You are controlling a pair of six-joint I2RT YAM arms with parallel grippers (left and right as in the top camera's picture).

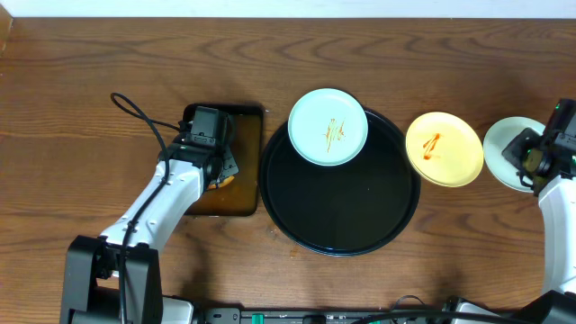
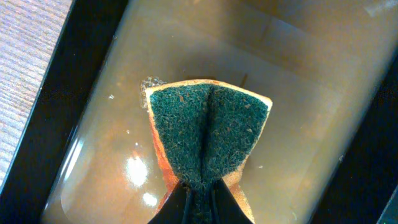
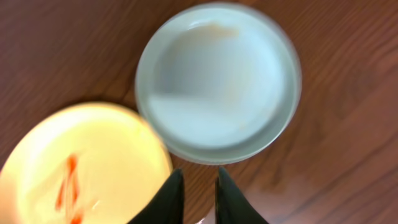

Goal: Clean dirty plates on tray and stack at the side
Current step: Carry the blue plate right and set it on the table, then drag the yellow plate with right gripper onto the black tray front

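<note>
A pale blue plate with orange sauce squiggles rests on the far left rim of the round black tray. A pale yellow plate with a red squiggle lies on the table to the right of the tray; it also shows in the right wrist view. A second pale blue plate lies at the far right and looks almost clean in the right wrist view. My right gripper hovers beside it, jaws nearly together and empty. My left gripper is shut on a green-and-orange sponge.
A small rectangular black tray with brownish liquid lies left of the round tray, under the left gripper; its glossy bottom fills the left wrist view. A black cable loops over the table at the left.
</note>
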